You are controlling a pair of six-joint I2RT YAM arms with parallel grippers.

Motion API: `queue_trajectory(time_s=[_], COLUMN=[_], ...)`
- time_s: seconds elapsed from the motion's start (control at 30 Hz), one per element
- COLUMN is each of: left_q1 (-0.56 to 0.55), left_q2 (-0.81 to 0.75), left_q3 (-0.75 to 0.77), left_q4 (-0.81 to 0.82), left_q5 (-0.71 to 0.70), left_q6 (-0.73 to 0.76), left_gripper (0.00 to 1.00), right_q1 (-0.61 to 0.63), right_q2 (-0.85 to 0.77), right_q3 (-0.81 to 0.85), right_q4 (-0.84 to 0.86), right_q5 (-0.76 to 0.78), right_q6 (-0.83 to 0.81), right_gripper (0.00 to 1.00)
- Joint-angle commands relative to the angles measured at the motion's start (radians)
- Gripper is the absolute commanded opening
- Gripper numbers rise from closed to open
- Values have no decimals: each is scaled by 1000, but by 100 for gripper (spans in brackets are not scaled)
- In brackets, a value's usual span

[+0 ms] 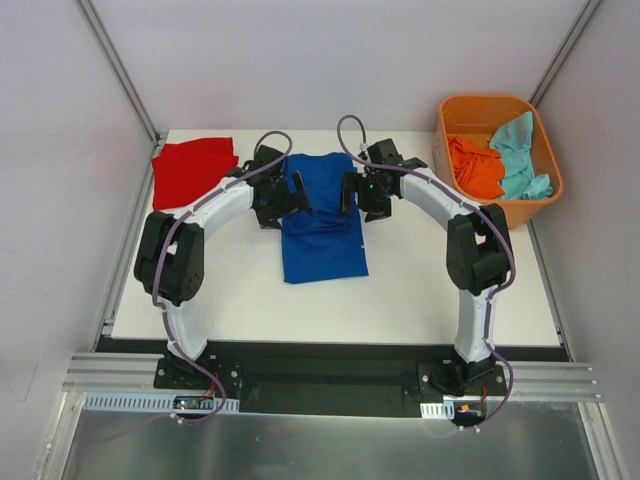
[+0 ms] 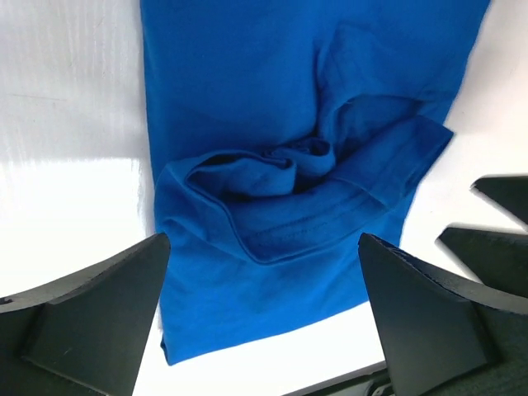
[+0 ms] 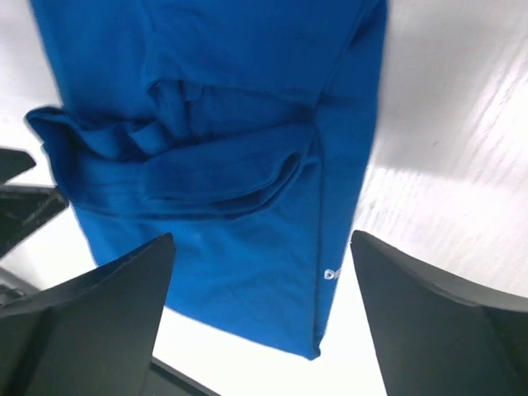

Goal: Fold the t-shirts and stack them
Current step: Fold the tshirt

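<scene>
Top view: I count four shirts. One royal-blue cloth t-shirt [image 1: 322, 235] lies in the middle of the white table [image 1: 420, 290]. It is folded to a narrow strip, its long axis running from the top of the frame to the bottom. One plain red cloth t-shirt [image 1: 192, 170] lies flat at upper left, apart from it. One rumpled orange cloth t-shirt [image 1: 475, 166] and one teal cloth t-shirt [image 1: 520, 155] sit in the single rigid orange plastic tub [image 1: 455, 110] at upper right. My left gripper [image 1: 296, 193] and right gripper [image 1: 350, 192] flank the strip's upper half and cover its edges there. I cannot tell neck from hem.

Left wrist view: the two fingers [image 2: 99, 313] stand wide apart with nothing between them, above the blue cloth. A bunched fold crosses the strip at mid-frame. The top edge cuts the shirt off. Black parts of the right gripper show at the right edge.

Right wrist view: the fingers [image 3: 91, 313] are likewise spread and hold nothing. The same bunched fold lies at left of centre. A small white mark [image 3: 331, 274] near the strip's lower right edge is too small to read.
</scene>
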Motion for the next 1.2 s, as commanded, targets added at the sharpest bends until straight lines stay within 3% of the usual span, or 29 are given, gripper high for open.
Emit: queue_trajectory(time_s=[0.0,0.17,0.3,0.53,0.73,0.9,0.97,1.17], left_q1=[12,13,18,30,32,32,32,30], left_q2=[-171,-393,-546,-715,-760,-757,-749,-653], left_q3=[-66,-288,-446,-596,-633,-630,-626,-586], left_q4=[-9,-12,-35,-110,-121,-119,-119,-58], left_q5=[-29,-104,-143,-153,-129,-104,-89,-14], left_q6=[2,-34,-69,-117,-133,-130,-130,-112], left_gripper=[99,99,99,99,99,99,99,99], right_q1=[32,135,221,273,236,135,121,90], right_q2=[-191,-281,-246,-33,170,307,259,-120], right_q3=[-144,-286,-304,-136,162,421,394,-24], right_q4=[70,162,259,356,389,373,368,354], right_q5=[-91,-104,-101,-7,195,110,94,188], right_q6=[13,54,97,153,125,226,203,91], right_gripper=[97,97,97,97,97,97,97,97])
